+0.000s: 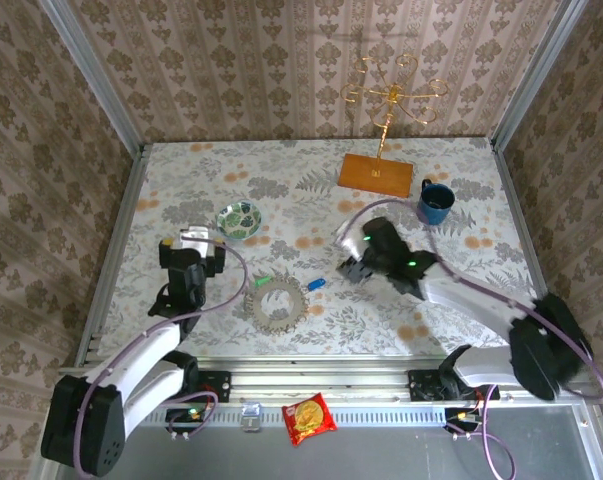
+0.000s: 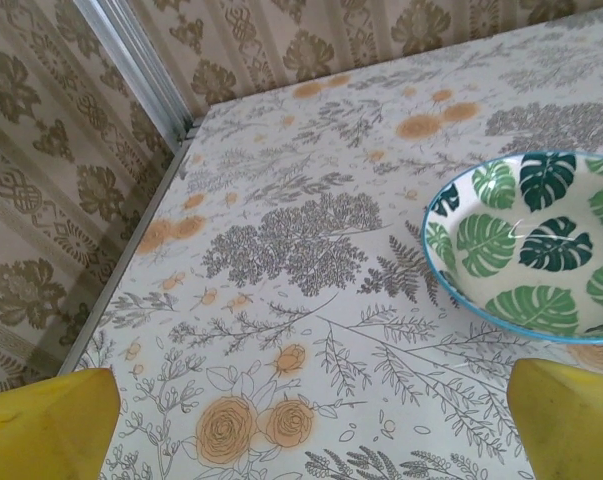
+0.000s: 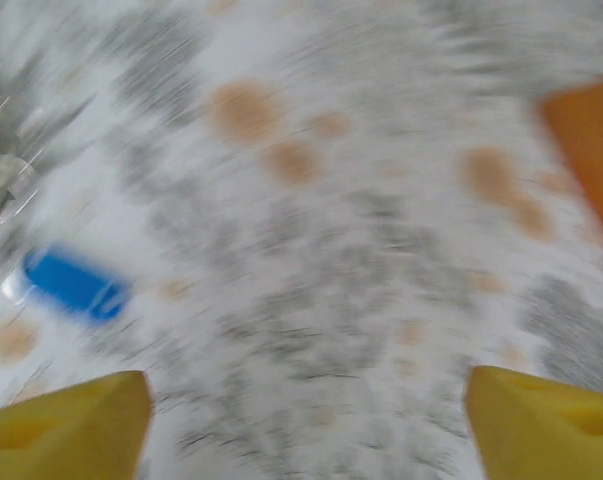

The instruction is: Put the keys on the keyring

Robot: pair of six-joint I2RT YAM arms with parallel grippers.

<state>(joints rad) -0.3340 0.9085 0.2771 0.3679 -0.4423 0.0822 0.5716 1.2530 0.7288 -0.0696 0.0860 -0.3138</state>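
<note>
The right gripper hung with its yellow fingers spread wide and nothing between them, just right of the blue key, and that key lay on the flowered table close beside the keyring, off its right rim! The green key sat at the ring's upper-left edge, too tight to say whether they touched. Over on the left, the left gripper gaped fully open and empty, near the leaf-patterned bowl.
</note>
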